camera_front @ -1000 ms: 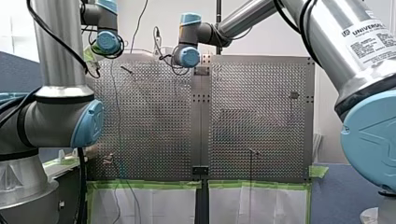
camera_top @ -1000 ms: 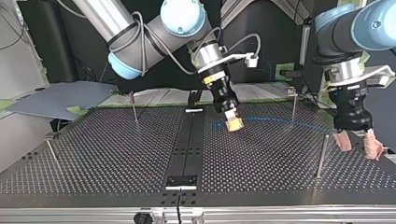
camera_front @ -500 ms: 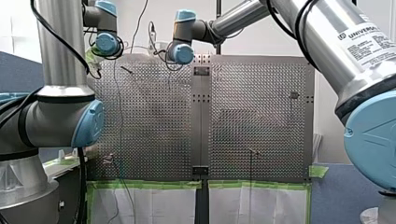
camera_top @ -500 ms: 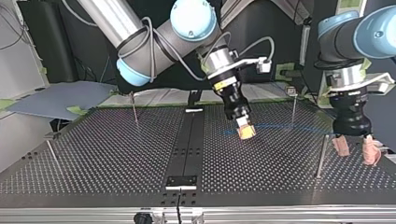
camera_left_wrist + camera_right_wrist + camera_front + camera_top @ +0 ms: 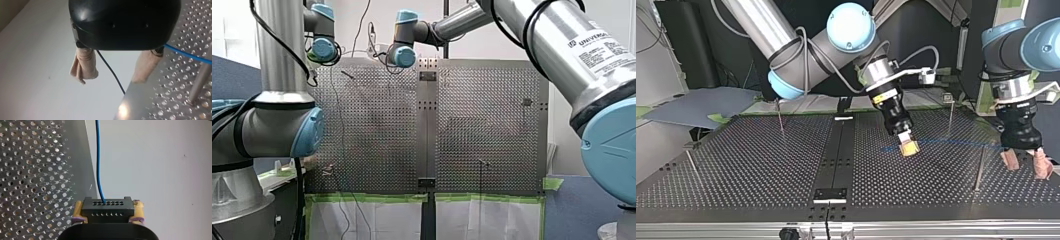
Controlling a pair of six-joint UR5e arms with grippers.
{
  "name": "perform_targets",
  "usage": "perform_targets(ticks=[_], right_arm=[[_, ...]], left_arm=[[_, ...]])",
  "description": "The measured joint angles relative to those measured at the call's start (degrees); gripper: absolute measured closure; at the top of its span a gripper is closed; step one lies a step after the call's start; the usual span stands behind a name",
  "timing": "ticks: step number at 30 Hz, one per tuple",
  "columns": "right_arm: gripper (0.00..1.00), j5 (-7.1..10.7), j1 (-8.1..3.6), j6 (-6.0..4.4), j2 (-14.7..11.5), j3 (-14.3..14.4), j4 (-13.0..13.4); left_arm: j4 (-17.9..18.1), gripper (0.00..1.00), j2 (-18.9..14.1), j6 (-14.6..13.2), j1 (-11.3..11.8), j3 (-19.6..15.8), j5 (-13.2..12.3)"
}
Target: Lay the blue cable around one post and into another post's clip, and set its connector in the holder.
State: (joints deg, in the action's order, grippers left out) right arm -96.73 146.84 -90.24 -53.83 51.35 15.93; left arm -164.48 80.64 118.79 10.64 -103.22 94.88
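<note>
My right tool (image 5: 909,146) is pressed together on the black connector (image 5: 107,208), a yellow pad on each of its ends. It holds the connector above the table (image 5: 756,170), just to the right of the dark centre strip (image 5: 838,150) in the top view. The blue cable (image 5: 956,143) leaves the connector's face and runs away from that tool. Its long axis lies roughly parallel to the table's near edge in the top view, heading for the edge at that view's right. There it passes close by the top of a thin post (image 5: 980,167); I cannot tell whether they touch. My left tool (image 5: 1027,164) hangs just beyond that post, at the table's edge, its beige-wrapped fingers (image 5: 83,65) spread and pinching nothing. In the left wrist view the cable runs beside one finger, toward the post. The left tool is therefore the nearer to the post, and the coming move likely turns on which side of it the cable comes to lie. Counted: two tools, one cable, one connector and four posts. Besides this post there is a second post (image 5: 951,112) toward the far right corner, a third post (image 5: 780,117) by the far edge and a fourth post (image 5: 691,161) by the left edge. I cannot make out the holder.
</note>
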Motion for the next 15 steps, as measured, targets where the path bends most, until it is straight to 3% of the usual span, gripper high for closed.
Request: perform_targets(ticks=[11, 15], right_arm=[[0.98, 0.36, 0.50, 0.08, 4.09, -6.51, -3.44], [0.98, 0.43, 0.42, -0.19, 5.08, -8.78, -4.26]], left_arm=[[1.16, 0.00, 4.05, 0.35, 0.50, 3.08, -0.73], [2.25, 0.00, 4.58, 1.93, 1.20, 3.53, -1.04]])
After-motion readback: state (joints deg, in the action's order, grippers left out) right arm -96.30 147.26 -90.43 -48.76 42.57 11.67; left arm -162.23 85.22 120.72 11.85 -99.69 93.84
